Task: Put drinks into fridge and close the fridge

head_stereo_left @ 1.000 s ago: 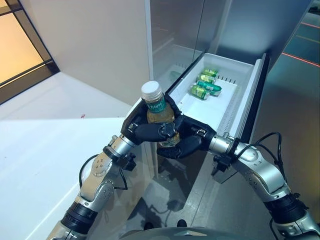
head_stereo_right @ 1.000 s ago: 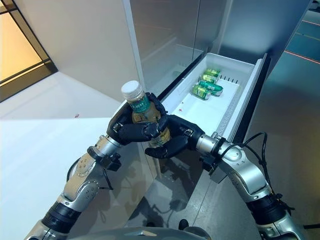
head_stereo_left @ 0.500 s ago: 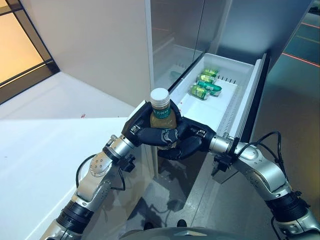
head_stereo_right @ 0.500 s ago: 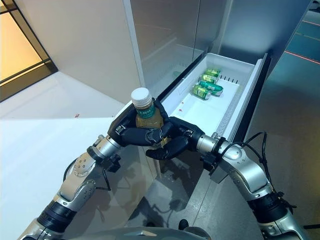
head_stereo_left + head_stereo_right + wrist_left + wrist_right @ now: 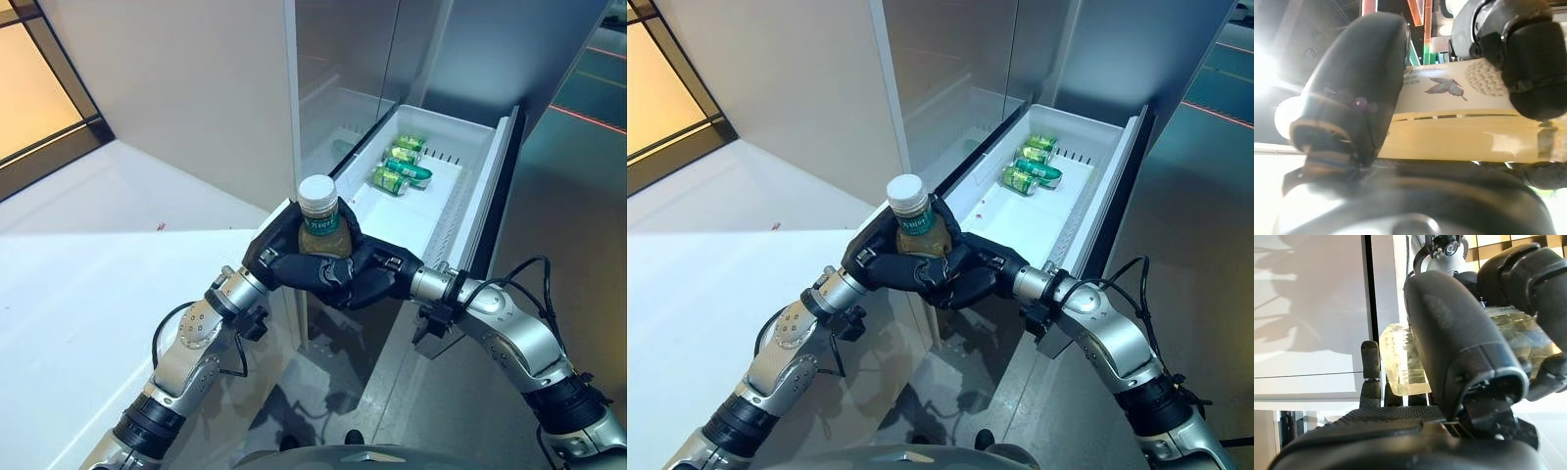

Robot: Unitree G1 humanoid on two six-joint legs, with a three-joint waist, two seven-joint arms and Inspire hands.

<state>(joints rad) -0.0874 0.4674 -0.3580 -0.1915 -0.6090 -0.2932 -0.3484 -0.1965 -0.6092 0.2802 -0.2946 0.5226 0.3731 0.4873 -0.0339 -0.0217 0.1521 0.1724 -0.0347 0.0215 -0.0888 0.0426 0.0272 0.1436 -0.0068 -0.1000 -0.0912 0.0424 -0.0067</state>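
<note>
A bottle with a white cap, green label and amber drink stands upright between both hands, in front of the open fridge drawer. My left hand is curled round its body from the left. My right hand is curled round its lower part from the right, fingers overlapping the left hand's. The left wrist view shows the label and yellow liquid past the thumb. The right wrist view shows the bottle's base by the thumb.
Green cans lie at the far end of the white drawer, whose near part is bare. The grey fridge body rises behind. A white table lies on the left.
The bottle has moved right and a little down, toward the drawer's near end. My right hand has closed up onto it, against the left hand.
</note>
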